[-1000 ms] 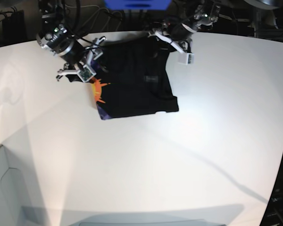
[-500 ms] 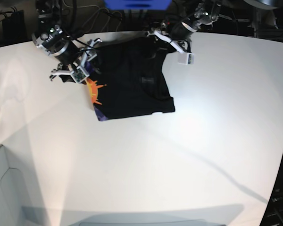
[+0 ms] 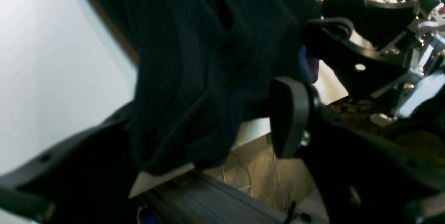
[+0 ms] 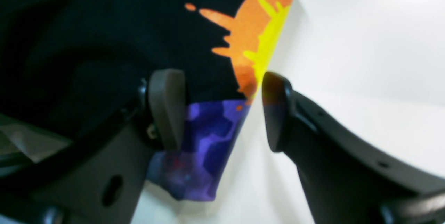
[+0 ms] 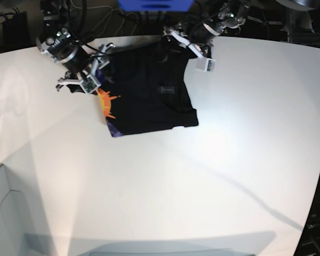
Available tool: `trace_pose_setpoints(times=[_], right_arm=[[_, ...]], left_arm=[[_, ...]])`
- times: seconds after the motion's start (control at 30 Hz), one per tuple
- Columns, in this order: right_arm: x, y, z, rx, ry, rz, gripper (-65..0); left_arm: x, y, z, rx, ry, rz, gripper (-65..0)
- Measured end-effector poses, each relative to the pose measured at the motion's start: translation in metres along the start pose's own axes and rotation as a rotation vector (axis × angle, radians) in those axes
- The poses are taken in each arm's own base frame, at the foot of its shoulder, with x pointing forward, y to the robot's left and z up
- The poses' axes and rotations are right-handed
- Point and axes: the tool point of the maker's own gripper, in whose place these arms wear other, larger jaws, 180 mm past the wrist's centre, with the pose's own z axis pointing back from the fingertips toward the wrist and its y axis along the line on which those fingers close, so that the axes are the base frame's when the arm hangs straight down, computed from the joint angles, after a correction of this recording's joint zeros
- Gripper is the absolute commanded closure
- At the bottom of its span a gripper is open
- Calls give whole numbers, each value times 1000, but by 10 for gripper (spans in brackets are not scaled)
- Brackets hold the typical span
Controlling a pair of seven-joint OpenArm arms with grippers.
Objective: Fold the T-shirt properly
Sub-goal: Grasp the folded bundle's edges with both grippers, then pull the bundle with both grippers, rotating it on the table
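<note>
Two grippers at the far edge of a white table (image 5: 245,138), one at each far corner of a folded black T-shirt (image 5: 149,96). Risk here: dragging the cloth out of its fold, likely if either arm pulls away with fabric snagged on a finger. In the left wrist view, dark folds draped between the fingers of the left gripper (image 3: 208,130), jaws spread wide, no clamping visible; possibly loose cloth resting against a pad (image 3: 290,118), hard to tell through the blur. Right gripper (image 4: 222,109) likewise well open, straddling the shirt's edge where orange sun print meets purple; one finger over the fabric, the other out over bare table, nothing pinched. Second risk: purple printed underside peeking out below that edge, so an uneven final fold. Seen from the base camera, left gripper (image 5: 189,49) reaching in from the far side, tilted down toward the collar end; right gripper (image 5: 88,74) angled inward and well above the table, just beside the sun print.
</note>
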Motion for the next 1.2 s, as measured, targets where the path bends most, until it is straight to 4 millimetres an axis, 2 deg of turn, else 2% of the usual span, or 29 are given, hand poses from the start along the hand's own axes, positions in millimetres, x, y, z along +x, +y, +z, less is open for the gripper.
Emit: trace_pose_setpoints(times=[0.2,0.37,0.47,0.53,0.67,0.8,0.93,1.1,1.2], right_arm=[[-18,-24,8,-86,77,-55,-355],[-20,-24,8,-88,85,-60,-351],[-19,-23,7,-87,84,-62,-347],[-20,-23,7,-84,82,-65,-308],[-27,-25,-8,-62,94,-92,-153],[-32,-29,-13,-63,101,-110,-46],[-25,-32,-8,-78,97,-85,-15],[-8,-37,-1,-104,63,-50,-15],[-6,-38,-1,-106,58,-48,-15]], left_arm=[[0,0,0,-1,0,-2,-398],[1,1,1,1,-2,-3,-398],[0,9,6,10,21,-37,-398],[1,15,9,24,28,-57,-398],[1,20,12,30,40,-82,-398],[1,24,15,36,50,-97,-398],[3,31,18,51,56,-115,-398],[32,58,29,133,-21,-119,-398],[50,60,27,149,-90,-91,-398]])
